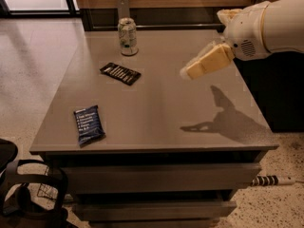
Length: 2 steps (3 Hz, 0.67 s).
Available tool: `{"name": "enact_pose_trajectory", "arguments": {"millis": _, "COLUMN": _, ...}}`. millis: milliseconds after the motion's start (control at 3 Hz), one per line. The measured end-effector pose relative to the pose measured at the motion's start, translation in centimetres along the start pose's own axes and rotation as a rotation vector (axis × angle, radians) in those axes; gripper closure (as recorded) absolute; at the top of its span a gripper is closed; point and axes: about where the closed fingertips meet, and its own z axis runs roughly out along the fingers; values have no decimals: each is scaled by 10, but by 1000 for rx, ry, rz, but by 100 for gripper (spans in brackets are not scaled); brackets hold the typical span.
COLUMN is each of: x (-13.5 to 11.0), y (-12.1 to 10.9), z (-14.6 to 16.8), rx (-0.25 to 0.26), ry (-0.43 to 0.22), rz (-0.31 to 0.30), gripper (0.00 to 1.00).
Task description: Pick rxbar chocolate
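The rxbar chocolate (120, 73) is a flat black wrapper with rows of white lettering. It lies on the grey table (156, 108) at the back left, just in front of a can (128, 36). My gripper (191, 71) hangs above the table's right half, well to the right of the bar and apart from it. Its cream-coloured fingers (207, 61) point down and left. It holds nothing that I can see.
A dark blue bar wrapper (88, 124) with white text lies near the table's front left edge. The can stands upright at the back. A dark cabinet (278, 89) stands to the right of the table. A power strip (270, 180) lies on the floor at right.
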Motion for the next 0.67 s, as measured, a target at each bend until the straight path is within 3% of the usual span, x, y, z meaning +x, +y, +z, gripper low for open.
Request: {"name": "enact_pose_trajectory", "arguments": {"millis": 667, "x": -17, "y": 3, "z": 78, "rx": -67, "ry": -87, "rz": 18, "gripper": 0}}
